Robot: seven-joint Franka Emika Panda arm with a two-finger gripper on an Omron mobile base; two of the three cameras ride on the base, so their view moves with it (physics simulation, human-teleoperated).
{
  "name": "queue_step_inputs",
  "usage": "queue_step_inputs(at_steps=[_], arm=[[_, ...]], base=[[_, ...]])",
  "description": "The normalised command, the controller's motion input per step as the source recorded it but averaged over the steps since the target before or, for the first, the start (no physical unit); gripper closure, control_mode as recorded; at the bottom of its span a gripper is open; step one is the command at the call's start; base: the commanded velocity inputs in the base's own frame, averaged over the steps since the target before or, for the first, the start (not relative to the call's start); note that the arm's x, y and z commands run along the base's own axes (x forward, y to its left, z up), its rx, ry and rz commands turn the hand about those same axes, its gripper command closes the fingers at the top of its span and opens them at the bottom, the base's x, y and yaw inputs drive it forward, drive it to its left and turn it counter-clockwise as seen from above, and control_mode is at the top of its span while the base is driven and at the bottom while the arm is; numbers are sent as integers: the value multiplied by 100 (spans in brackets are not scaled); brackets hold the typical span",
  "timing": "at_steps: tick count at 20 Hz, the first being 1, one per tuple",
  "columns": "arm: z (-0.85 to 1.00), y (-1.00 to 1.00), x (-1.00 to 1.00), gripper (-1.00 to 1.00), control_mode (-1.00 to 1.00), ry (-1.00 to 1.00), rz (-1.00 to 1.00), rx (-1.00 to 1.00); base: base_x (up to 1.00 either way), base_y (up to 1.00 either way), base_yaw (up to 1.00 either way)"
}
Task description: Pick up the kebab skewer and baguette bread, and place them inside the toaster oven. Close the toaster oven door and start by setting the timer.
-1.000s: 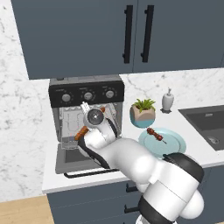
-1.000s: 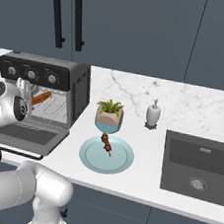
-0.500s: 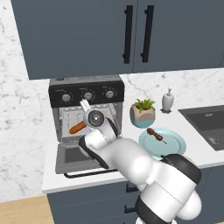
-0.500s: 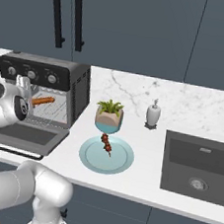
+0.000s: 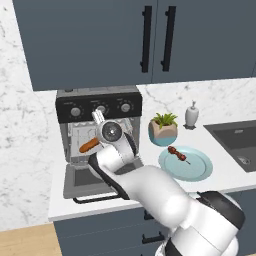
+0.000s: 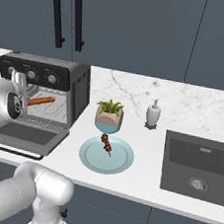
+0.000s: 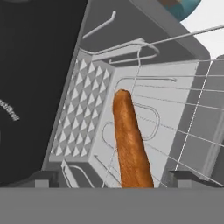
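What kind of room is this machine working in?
A kitchen, computer-drawn by the look of it: a toaster oven on a marble counter, a sink set into it, and dark cabinets above.

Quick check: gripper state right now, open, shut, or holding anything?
Gripper: open, holding nothing; the baguette bread lies clear of its fingertips inside the toaster oven.

Baguette bread (image 5: 89, 145) inside toaster oven (image 5: 75, 130); kebab skewer (image 5: 178, 154) on plate (image 5: 197, 170).
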Motion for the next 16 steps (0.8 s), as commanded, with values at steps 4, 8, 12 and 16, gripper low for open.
queue_step_inputs(at_steps=[4, 8, 12, 16], arm=[[24, -33, -51, -100, -100, 6, 0, 3], [13, -83, -47, -100, -100, 14, 2, -3], [21, -98, -57, -100, -100, 13, 8, -7], [17, -100, -32, -100, -100, 18, 10, -11]], base=[[0, 0, 0], [0, 0, 0], [0, 0, 0], [0, 0, 0]])
